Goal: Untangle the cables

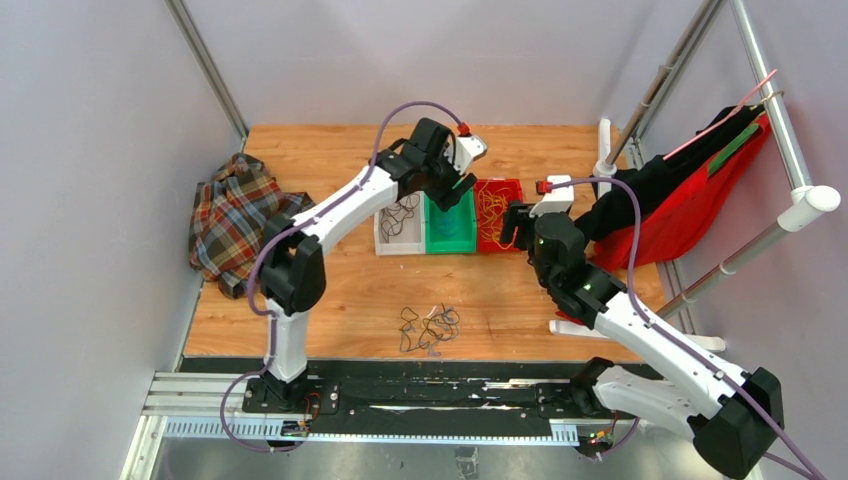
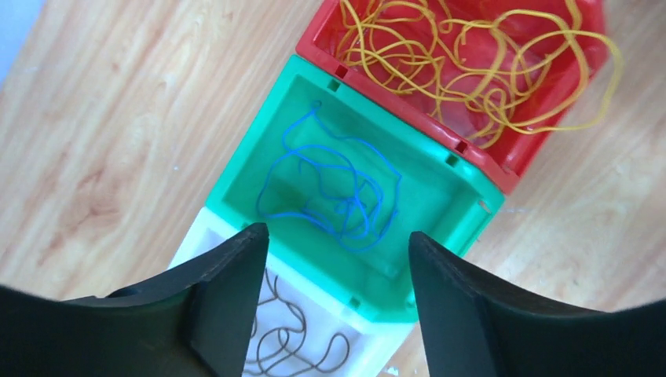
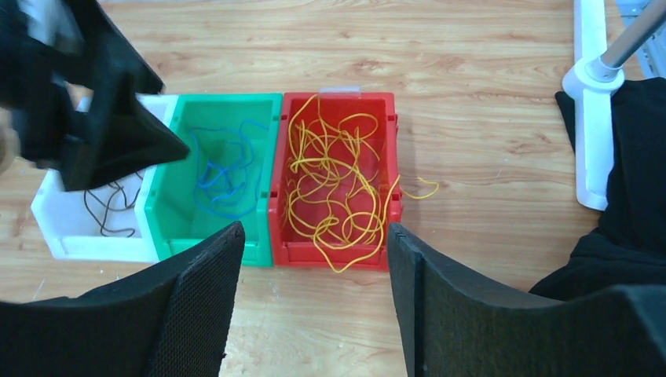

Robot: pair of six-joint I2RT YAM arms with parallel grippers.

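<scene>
Yellow cables point(image 3: 334, 188) lie in the red bin point(image 3: 279, 196), some hanging over its rim; they also show in the left wrist view point(image 2: 471, 55). Blue cables point(image 2: 338, 188) lie in the green bin point(image 2: 440, 196). Black cables point(image 2: 290, 345) lie in the white bin point(image 2: 196, 236). A tangle of black cables point(image 1: 430, 328) lies loose on the table near the front. My left gripper point(image 2: 338, 243) is open and empty above the green bin. My right gripper point(image 3: 314, 236) is open and empty, just to the right of the red bin.
A plaid cloth point(image 1: 235, 215) lies at the table's left edge. A white stand point(image 1: 605, 150) and a rack with red and black fabric point(image 1: 690, 200) stand at the right. The left gripper point(image 3: 86, 102) shows above the white bin in the right wrist view.
</scene>
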